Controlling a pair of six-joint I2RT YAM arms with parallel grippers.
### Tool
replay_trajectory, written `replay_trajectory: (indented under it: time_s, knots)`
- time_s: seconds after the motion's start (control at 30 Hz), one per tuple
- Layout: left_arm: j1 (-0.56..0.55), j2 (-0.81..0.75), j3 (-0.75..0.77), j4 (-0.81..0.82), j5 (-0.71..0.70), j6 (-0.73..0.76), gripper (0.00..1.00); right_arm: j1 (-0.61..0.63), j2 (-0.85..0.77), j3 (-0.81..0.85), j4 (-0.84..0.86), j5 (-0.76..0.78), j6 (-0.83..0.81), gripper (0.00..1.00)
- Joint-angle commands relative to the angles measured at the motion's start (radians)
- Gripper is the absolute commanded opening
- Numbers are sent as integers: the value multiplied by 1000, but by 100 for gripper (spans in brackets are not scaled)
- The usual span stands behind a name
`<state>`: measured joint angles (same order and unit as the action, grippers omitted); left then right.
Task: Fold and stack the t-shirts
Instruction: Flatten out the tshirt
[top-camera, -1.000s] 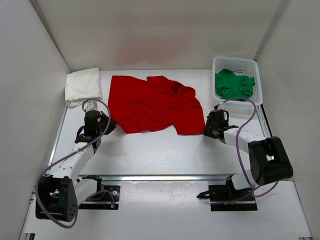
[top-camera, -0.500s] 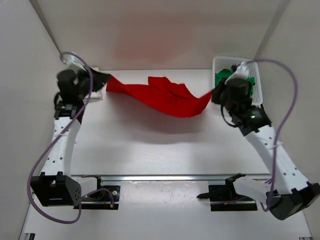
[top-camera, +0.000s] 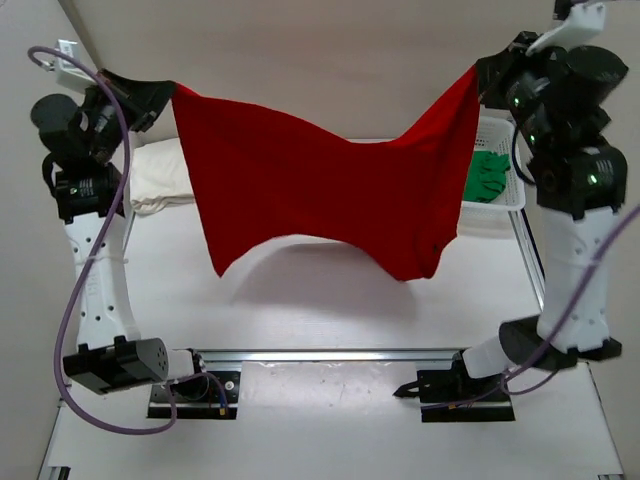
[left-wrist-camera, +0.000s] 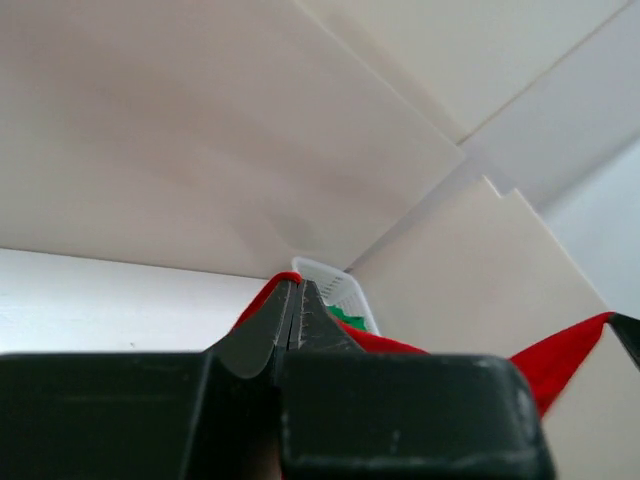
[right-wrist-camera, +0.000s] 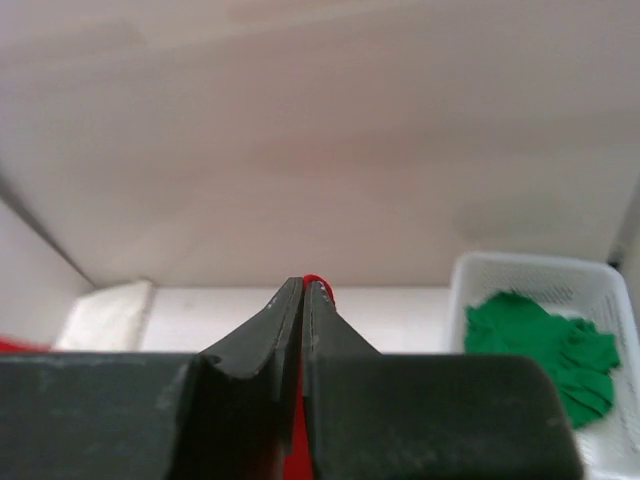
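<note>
above table (top-camera: 330, 315), red t-shirt (top-camera: 320, 200) outstretched

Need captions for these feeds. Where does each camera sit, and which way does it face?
Top external: fixed above and behind the bases, looking down at the table; both arms show, left gripper and right gripper holding the red t-shirt between them.
Left wrist: on the left arm, facing toward the basket; its shut fingers show, pinching red cloth.
Right wrist: on the right arm, facing the back wall and white t-shirt; its shut fingers show.
Shared: both wrist views show the basket holding the green t-shirt.
</note>
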<state>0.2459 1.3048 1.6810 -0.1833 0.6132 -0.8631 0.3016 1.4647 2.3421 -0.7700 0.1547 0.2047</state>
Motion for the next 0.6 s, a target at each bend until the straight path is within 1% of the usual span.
replay_trajectory:
  time_s: [0.0,0.03,0.07,0.1,0.17,0.2,0.23,0.3,0.37,0.4,0.43,0.5,0.53,0.57]
  knots:
    - [-71,72,17,-100,-128,88,0,-128,155,-22,-1,-254,-14,0]
    - [-109,98,-16,-107,-145,99,0,-142,240,14,-41,-270,-21,0]
    - [-134,128,-59,-84,-183,110,0,-151,328,92,-69,-283,-37,0]
    - [-146,143,-79,-64,-213,114,0,-177,362,114,-72,-328,-30,0]
    - [-161,220,-121,-19,-207,102,0,-197,439,74,-3,-366,-34,0]
    - [-166,241,-118,-13,-223,104,0,-196,459,85,0,-356,-37,0]
    - [-177,281,-101,-24,-248,116,0,-203,503,129,17,-371,-39,0]
    - [-192,364,-28,-30,-273,118,0,-222,583,210,40,-385,-21,0]
    - [-197,422,50,-13,-262,89,0,-245,615,224,121,-420,18,0]
    - [-198,462,125,-21,-253,73,0,-263,606,224,144,-431,50,0]
    - [-201,484,172,-34,-262,75,0,-269,599,215,203,-441,71,0]
    - [-200,565,377,-115,-276,87,0,-300,556,212,311,-464,116,0]
    - [-192,580,416,-125,-268,75,0,-297,543,210,334,-463,128,0]
    - [-171,596,469,-116,-251,59,0,-326,519,210,372,-472,137,0]
